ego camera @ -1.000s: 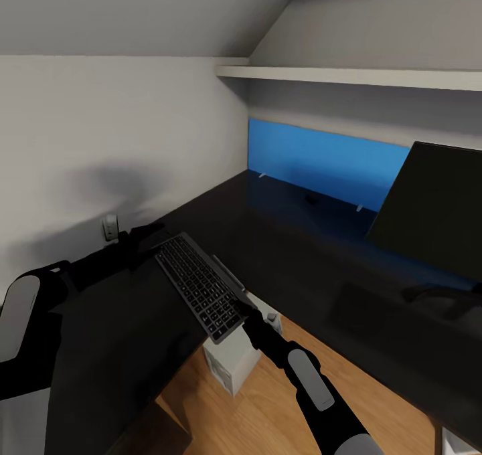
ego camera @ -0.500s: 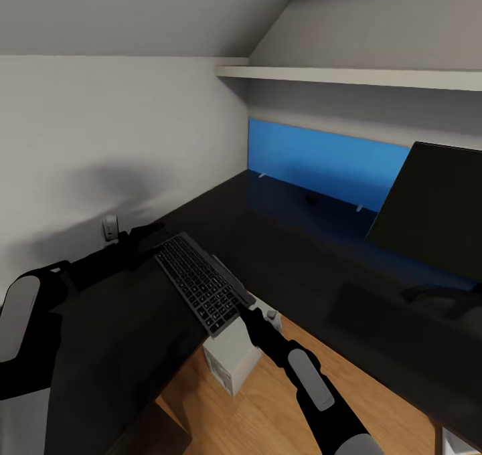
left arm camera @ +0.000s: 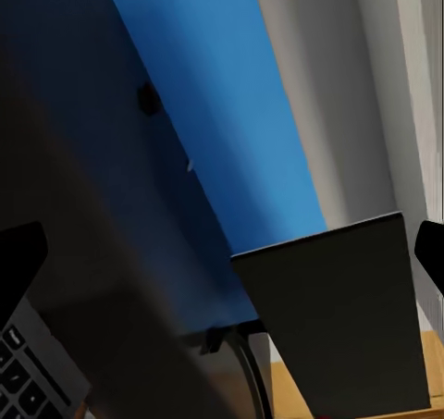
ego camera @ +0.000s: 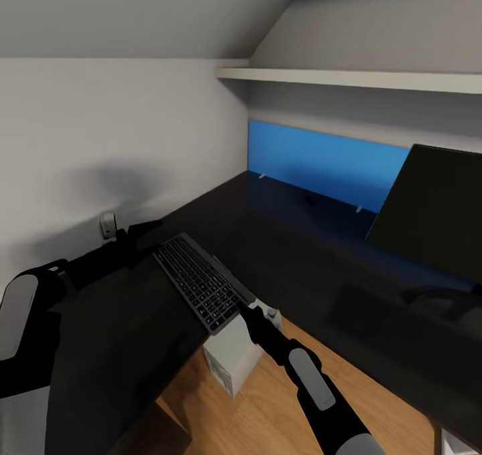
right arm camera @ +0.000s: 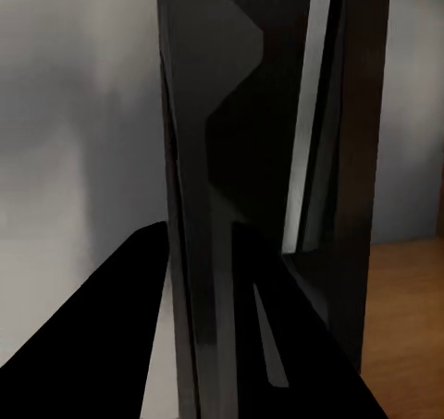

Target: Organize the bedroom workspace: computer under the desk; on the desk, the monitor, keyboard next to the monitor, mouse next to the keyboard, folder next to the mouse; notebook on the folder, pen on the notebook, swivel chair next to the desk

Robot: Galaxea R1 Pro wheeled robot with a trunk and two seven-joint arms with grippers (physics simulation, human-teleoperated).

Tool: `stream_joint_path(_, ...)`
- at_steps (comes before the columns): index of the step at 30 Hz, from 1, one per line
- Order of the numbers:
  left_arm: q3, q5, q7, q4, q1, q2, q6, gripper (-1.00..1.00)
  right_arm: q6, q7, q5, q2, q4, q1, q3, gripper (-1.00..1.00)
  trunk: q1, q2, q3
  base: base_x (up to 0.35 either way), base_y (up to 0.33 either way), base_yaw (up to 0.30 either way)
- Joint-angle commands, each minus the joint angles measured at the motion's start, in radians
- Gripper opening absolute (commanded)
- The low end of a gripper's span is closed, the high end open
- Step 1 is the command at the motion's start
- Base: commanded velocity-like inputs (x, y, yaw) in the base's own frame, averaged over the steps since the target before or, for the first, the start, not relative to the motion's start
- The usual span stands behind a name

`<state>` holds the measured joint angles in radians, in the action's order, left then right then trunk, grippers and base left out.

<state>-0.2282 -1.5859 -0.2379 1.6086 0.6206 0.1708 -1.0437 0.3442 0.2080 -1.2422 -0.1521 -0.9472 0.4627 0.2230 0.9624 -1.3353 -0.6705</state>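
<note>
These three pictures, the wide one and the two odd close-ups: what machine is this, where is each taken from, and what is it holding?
It is a simulated two-armed robot steered by a person. The wide picture comes from its head camera, looking down over both arms. The close-ups come from cameras beside each gripper. Both arms reach to the keyboard: the left gripper at its far end, the right gripper at its near end, over the black desk. Whether the jaws are clamped on it is hard to tell. The monitor stands on the desk before a blue panel. A pale boxy case, probably the computer, sits on the floor below.
</note>
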Motion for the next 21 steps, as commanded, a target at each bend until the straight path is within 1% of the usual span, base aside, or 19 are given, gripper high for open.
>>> stream_joint_path(1, -0.002, -0.01, -0.009, 0.001, 0.002, 0.0, -0.004, 1.0, 0.004, 0.0, -0.006, 0.0, -0.001, 0.0, -0.001, -1.0, -0.004, 0.007, 0.002, 0.0, 0.0, 0.0)
stream_joint_path(15, -0.005, -0.022, -0.005, 0.001, 0.01, 0.001, -0.004, 1.0, 0.014, -0.004, -0.006, 0.003, -0.019, 0.0, -0.002, -1.0, -0.058, 0.105, 0.046, 0.0, 0.0, 0.0)
stream_joint_path(17, -0.005, -0.023, -0.004, 0.001, 0.012, 0.006, -0.004, 1.0, 0.016, -0.005, -0.006, 0.004, -0.022, 0.001, -0.002, -1.0, -0.065, 0.119, 0.053, 0.0, 0.0, 0.0)
stream_joint_path(20, -0.007, -0.024, 0.0, 0.001, 0.013, 0.018, -0.004, 1.0, 0.033, -0.006, -0.007, 0.017, -0.041, 0.002, -0.002, -1.0, -0.077, 0.14, 0.062, 0.0, 0.0, 0.0)
stream_joint_path(21, -0.007, -0.025, 0.007, 0.001, 0.014, 0.027, -0.004, 1.0, 0.061, -0.007, -0.009, 0.035, -0.065, 0.001, -0.002, -1.0, -0.081, 0.147, 0.065, 0.0, 0.0, 0.0)
